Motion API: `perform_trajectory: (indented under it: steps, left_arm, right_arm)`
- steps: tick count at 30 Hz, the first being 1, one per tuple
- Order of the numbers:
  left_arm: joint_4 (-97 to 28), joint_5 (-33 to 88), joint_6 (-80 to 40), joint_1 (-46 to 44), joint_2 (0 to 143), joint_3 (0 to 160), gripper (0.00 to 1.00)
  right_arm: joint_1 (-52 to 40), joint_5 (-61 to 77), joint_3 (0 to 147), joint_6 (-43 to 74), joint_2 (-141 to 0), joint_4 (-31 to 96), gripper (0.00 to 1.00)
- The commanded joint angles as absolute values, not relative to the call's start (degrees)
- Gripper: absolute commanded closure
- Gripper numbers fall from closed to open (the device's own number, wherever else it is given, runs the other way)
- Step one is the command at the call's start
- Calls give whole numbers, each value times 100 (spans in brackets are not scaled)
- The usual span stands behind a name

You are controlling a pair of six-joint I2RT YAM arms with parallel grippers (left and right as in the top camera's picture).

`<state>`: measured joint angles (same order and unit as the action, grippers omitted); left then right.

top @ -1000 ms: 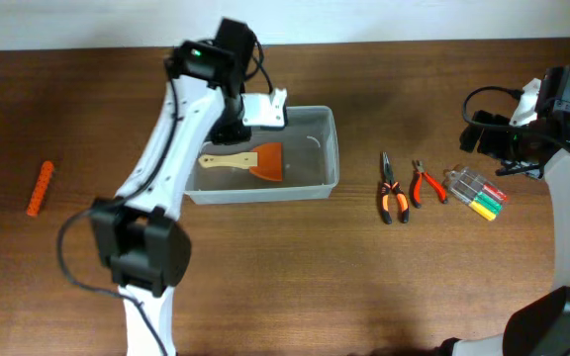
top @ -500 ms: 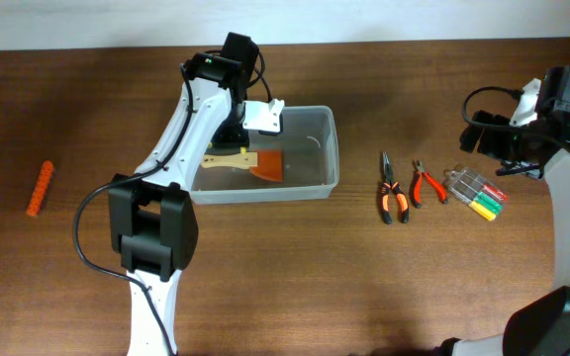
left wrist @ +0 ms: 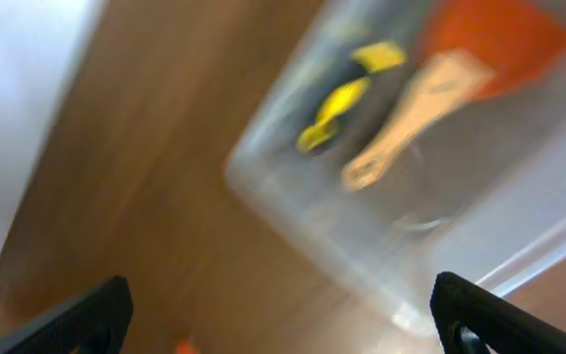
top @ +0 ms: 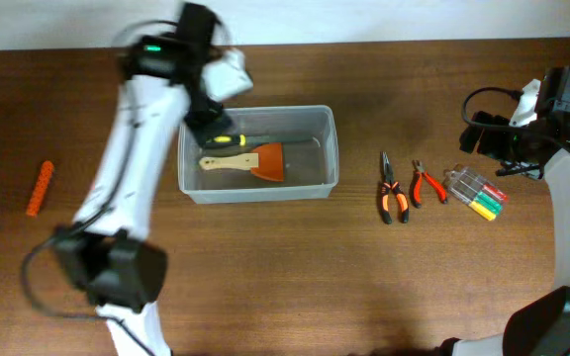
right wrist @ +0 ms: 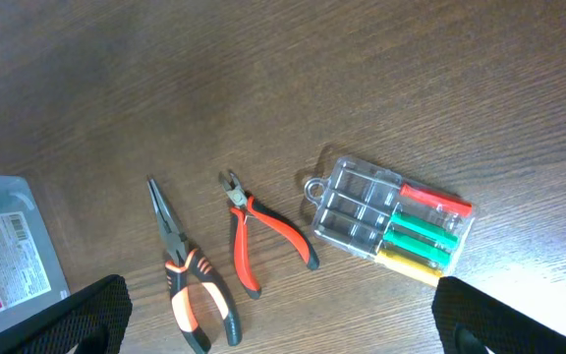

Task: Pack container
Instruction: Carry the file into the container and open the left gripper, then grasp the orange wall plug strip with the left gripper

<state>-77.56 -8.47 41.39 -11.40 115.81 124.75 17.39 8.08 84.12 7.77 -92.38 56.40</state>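
Note:
The clear container (top: 257,190) stands on the wooden table left of centre. In it lie an orange scraper with a wooden handle (top: 257,161) and a yellow-and-black tool (top: 228,140). My left gripper (top: 206,125) hangs open above the container's back left corner, with nothing between its fingers. The blurred left wrist view shows the container (left wrist: 460,236), the yellow tool (left wrist: 337,108) and the scraper (left wrist: 430,88) ahead of the left gripper (left wrist: 285,329). My right gripper (top: 493,138) is open and empty above the tools at the right.
Right of the container lie black-and-orange long-nose pliers (top: 392,193) (right wrist: 180,270), red cutters (top: 426,185) (right wrist: 258,236) and a clear case of screwdrivers (top: 476,195) (right wrist: 391,221). An orange ribbed piece (top: 40,188) lies at the far left. The container's labelled corner (right wrist: 8,246) shows in the right wrist view.
My left gripper has opened, leaving the yellow-and-black tool in the container, and the arm has risen and swung back left. The right arm has not moved.

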Motion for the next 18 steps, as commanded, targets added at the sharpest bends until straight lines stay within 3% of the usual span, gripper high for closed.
perform_trajectory:
  steps: [1,4,8,10,15,18]
  left_arm:
    - [-7828,-1334,2681,36,11415,12567,1]
    - [-7900,-1205,2381,1022,11548,12457,0]
    - [-7876,-965,2383,2093,11832,12197,16]
    - [-7756,-919,2392,2508,11996,12044,16]
    - [-7118,-32,3120,3234,12538,11810,16]
    - [-7032,255,3765,3387,12925,11810,23]
  right_arm:
    - [1765,860,8541,801,-9264,5638,2]
    - [1765,860,8541,801,-9264,5638,1]
    - [1765,860,8541,801,-9264,5638,1]
    - [1765,860,8541,801,-9264,5638,1]
    - [1765,860,8541,801,-9264,5603,2]
    - [1765,860,8541,801,-9264,5575,1]
